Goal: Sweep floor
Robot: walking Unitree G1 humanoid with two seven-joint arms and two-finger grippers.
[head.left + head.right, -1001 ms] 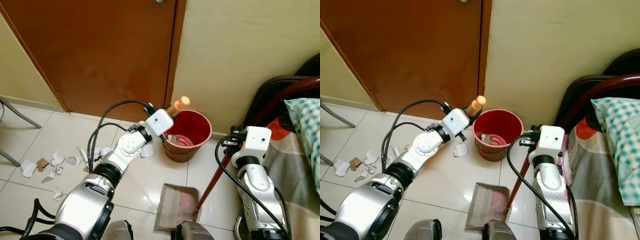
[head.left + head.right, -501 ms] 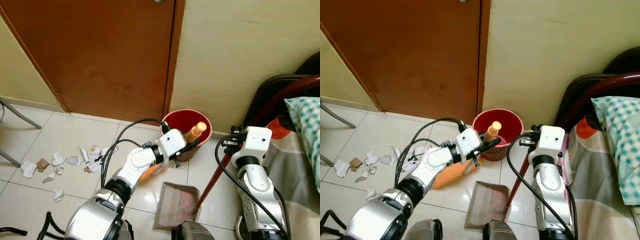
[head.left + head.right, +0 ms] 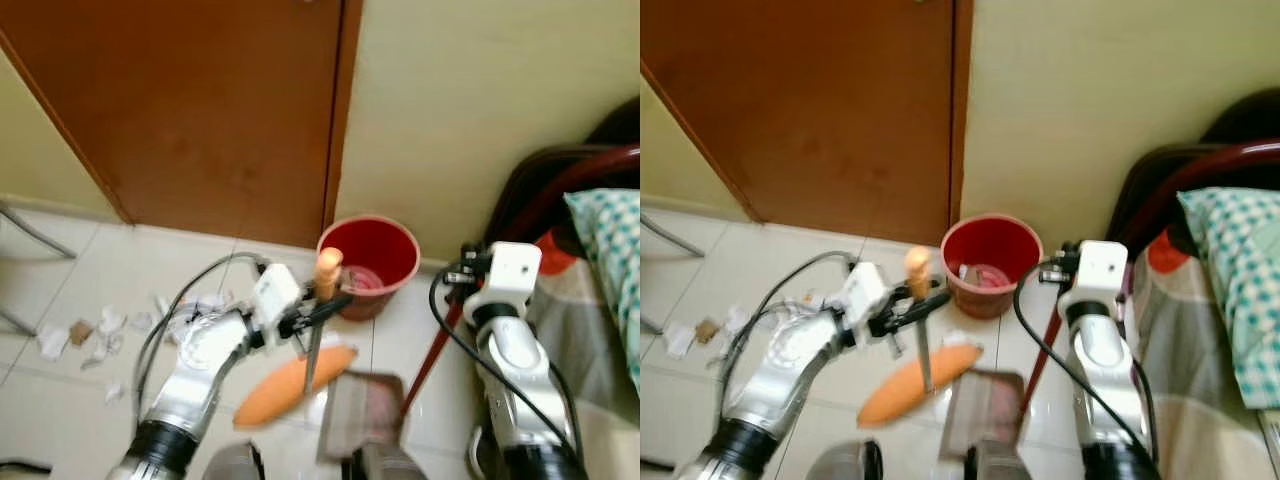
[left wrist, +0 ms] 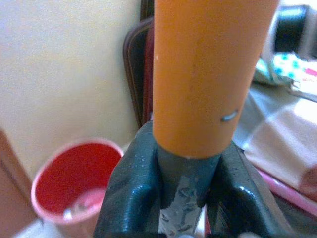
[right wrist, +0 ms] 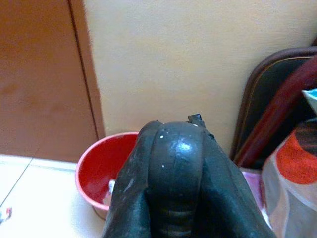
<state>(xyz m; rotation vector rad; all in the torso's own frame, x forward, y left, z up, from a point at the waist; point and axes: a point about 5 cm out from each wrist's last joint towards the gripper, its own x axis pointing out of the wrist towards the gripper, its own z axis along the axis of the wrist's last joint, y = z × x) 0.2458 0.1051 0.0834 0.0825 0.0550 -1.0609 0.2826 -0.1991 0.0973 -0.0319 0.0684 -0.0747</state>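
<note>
Left eye view: the left hand (image 3: 318, 308) is clamped on the broom (image 3: 312, 340) just below its orange cap, brush head near the dustpan (image 3: 360, 415) on the floor. Judged light and rigid; a grip lower on the grey shaft should give better control. Paper scraps (image 3: 95, 335) lie well apart. The right hand (image 5: 173, 168) grips the dustpan's red handle (image 3: 432, 345), fingers closed.

A brown wooden door (image 3: 200, 110) stands beside a pale yellow wall (image 3: 480, 90). The floor (image 3: 90, 265) is pale glossy tile. At the right, a dark curved bed frame (image 3: 560, 180) holds a teal checked pillow (image 3: 612, 235).
</note>
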